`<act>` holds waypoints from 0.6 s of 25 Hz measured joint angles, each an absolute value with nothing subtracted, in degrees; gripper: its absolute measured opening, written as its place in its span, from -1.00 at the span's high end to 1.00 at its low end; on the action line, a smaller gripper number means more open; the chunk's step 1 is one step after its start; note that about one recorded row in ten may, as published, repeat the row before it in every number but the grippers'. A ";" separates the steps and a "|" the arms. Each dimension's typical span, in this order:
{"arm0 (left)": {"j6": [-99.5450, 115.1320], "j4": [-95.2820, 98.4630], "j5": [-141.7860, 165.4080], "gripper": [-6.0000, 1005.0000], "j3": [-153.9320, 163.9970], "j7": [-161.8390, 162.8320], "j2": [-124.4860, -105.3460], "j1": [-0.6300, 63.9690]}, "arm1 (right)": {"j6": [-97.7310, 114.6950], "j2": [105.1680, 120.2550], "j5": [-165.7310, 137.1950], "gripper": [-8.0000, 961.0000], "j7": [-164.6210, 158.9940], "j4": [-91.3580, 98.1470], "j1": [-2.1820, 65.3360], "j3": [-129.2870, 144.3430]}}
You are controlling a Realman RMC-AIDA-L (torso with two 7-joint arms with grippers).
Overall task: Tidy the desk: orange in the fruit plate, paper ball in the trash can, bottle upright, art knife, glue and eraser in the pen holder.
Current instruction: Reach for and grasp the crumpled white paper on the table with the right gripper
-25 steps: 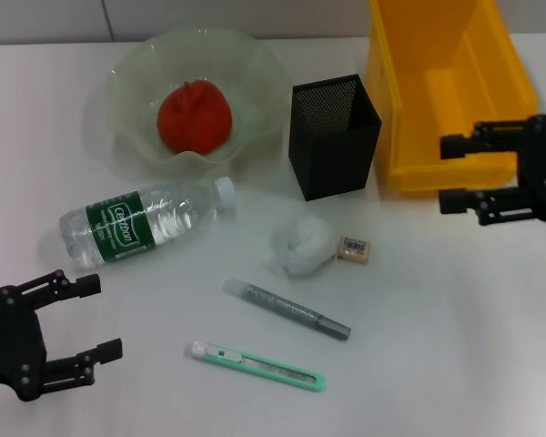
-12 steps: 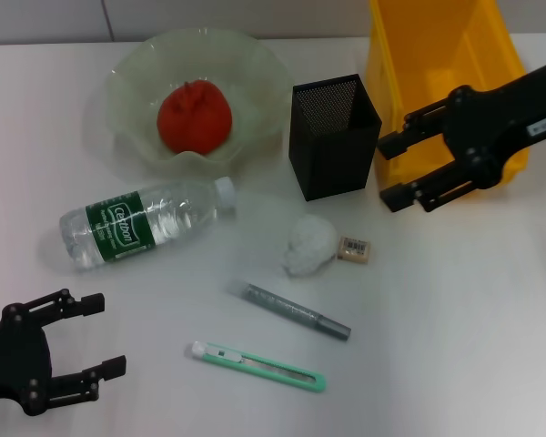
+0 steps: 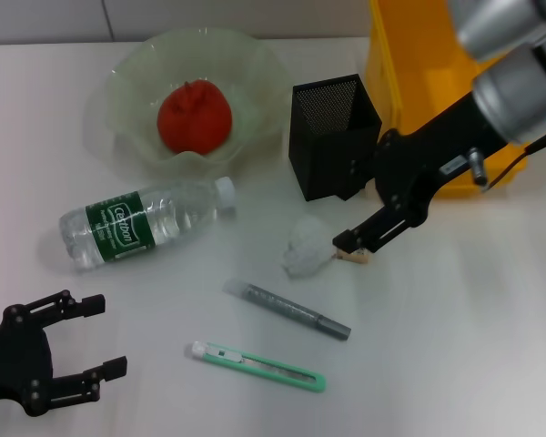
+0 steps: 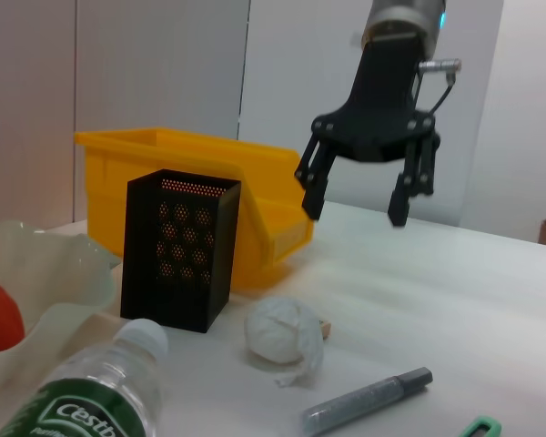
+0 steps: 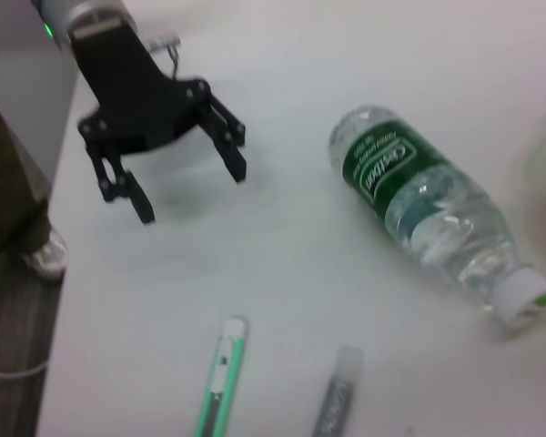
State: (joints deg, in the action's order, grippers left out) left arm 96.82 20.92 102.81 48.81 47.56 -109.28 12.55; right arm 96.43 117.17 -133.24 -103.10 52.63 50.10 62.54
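At the near left corner of the desk the left gripper (image 3: 73, 346) sits parked with its fingers spread wide and nothing between them, well apart from everything it might pick up. Just beyond it the bottle (image 3: 144, 221) lies on its side, cap toward the pen holder, its long axis running roughly left to right with the cap end a little farther back; behind it the orange (image 3: 194, 116) already rests in the fruit plate (image 3: 118, 82). Toward the middle, the art knife (image 3: 259, 365) and the glue (image 3: 287, 309) lie nearly parallel, both slanting from far-left to near-right. The paper ball (image 3: 305, 248) sits just in front of the pen holder (image 3: 334, 137), with the eraser (image 3: 353, 256) touching or almost touching its right side. The right gripper (image 4: 357, 185) hangs over this spot with its jaws open wide and empty, and is plainly the nearer arm. In the head view its fingertips stand over the eraser, just right of the ball, so the ball lies to the gripper's left; I judge it needs a small shift that way before closing. The yellow trash can (image 3: 455, 55) stands at the far right.
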 joint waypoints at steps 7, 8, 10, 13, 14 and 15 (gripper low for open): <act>96.75 20.92 102.84 -0.62 48.67 47.99 -109.20 12.38 | 91.61 119.05 -135.48 -0.58 -103.12 51.56 50.25 64.50; 96.85 20.92 102.84 -0.62 48.65 48.00 -109.19 12.35 | 89.39 119.14 -135.45 -0.58 -103.25 50.67 50.25 66.07; 96.85 20.92 102.84 -0.61 48.65 48.00 -109.19 12.35 | 88.24 119.17 -135.40 -0.57 -103.37 50.19 50.24 66.86; 96.93 20.90 102.83 -0.61 48.60 48.03 -109.18 12.29 | 85.86 119.29 -135.30 -0.55 -103.43 48.88 50.16 68.06; 96.93 20.90 102.83 -0.61 48.60 48.03 -109.18 12.29 | 85.42 119.30 -135.29 -0.55 -103.44 48.53 50.15 68.34; 96.93 20.90 102.83 -0.61 48.60 48.03 -109.18 12.29 | 84.88 119.33 -135.27 -0.55 -103.44 48.16 50.14 68.80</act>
